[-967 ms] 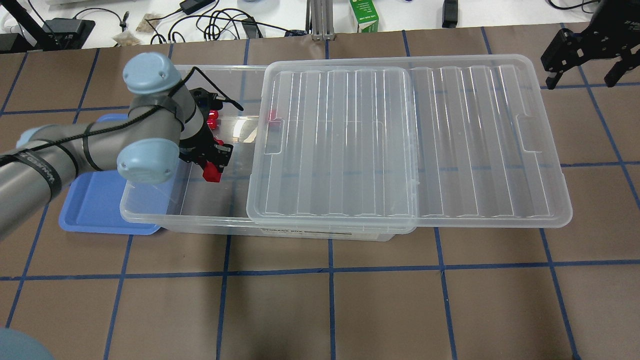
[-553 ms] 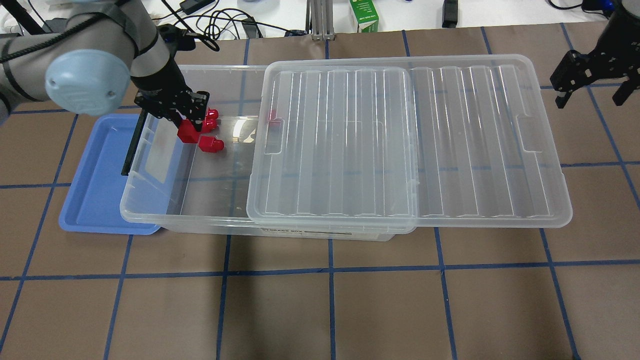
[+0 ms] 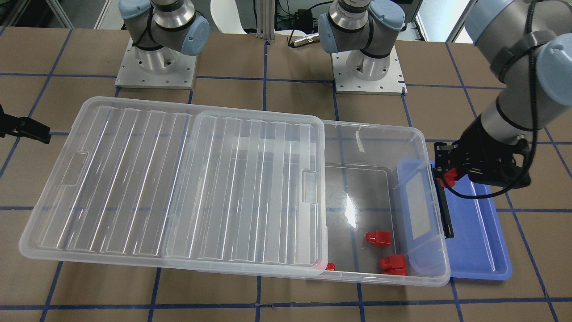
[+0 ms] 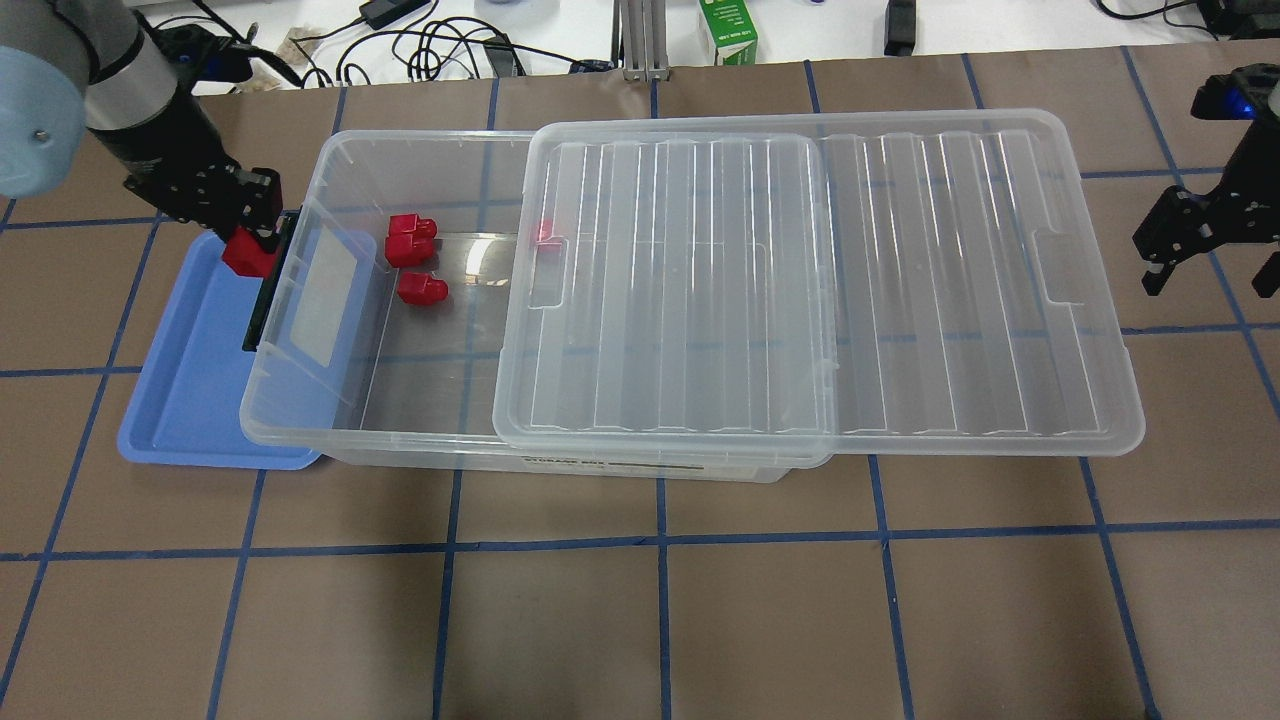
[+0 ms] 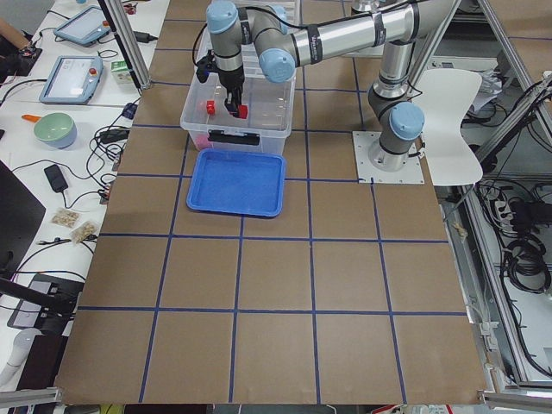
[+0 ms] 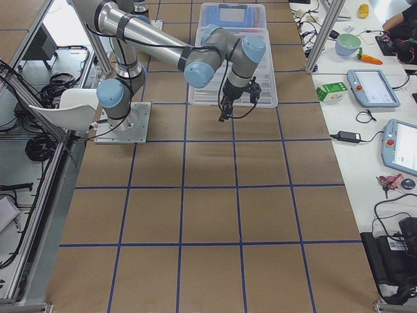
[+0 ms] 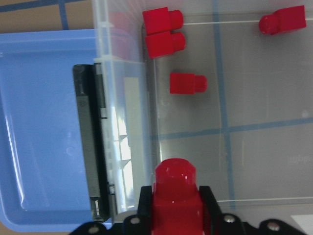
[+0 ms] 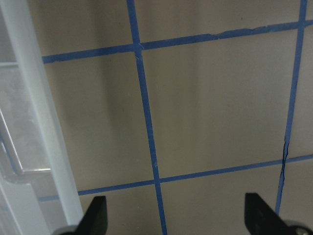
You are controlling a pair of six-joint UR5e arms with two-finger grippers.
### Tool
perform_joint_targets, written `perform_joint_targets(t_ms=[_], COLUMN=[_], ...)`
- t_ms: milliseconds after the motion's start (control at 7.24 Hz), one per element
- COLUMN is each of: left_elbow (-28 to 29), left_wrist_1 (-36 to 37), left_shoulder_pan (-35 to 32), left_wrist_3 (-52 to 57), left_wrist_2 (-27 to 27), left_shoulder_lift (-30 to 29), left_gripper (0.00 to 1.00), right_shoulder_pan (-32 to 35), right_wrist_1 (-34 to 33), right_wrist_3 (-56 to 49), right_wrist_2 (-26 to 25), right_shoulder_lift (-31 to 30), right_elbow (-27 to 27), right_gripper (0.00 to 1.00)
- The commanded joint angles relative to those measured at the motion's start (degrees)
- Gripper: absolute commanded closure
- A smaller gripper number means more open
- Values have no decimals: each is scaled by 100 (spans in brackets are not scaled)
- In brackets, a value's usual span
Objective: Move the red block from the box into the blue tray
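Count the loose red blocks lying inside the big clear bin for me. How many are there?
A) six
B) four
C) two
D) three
B: four lie on the floor of the clear bin. There is a touching pair, a single block near them, and one more at the edge of the ribbed lid. A fifth red block is clamped in the left gripper, outside the bin.

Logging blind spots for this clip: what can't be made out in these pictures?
- One small bright-red plastic block: overhead view, half hidden under the ribbed clear plastic lid.
- The held red block: front-facing view, mostly covered by the left claw; its height above the shallow blue plastic tray cannot be judged.
- The right claw: front-facing view, cut off by the frame's left edge; its wrist view shows only fingertips.
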Motion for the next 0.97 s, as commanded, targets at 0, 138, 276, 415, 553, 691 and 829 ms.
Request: perform_joint_targets(t_ms=[0,138,276,415,553,691,829], left_elbow=[-68,-121,-295,-532,-778,-1033,-1200], left_wrist_1=[65,239,763,1264,1774,2284,2619], left_shoulder_pan=[875,1035,1141,1160,1160,1160,1160], left_wrist_3=[1152,1506,1605,1545,1562,1501,1500], left_wrist_2=[-69,-182,-218,-227,-227,-227,-218], left_shoulder_lift=[-258,-486,-732,-856,-1014,-1164,-1313], left_gripper=[100,100,100,100,100,100,100], right_shoulder_pan=[-5,21,30,39,109,222,354], right_wrist_1=[-341,-708,-912,-932,-932,-932,-940], right_wrist_3=[46,72,55,55,72,81,90], right_wrist_2=[-12,23,41,58,171,312,331], right_shoulder_lift=[3,-5,-5,-14,-14,-14,21], right_elbow=[290,466,502,511,512,512,512], right_gripper=[0,0,0,0,0,0,0])
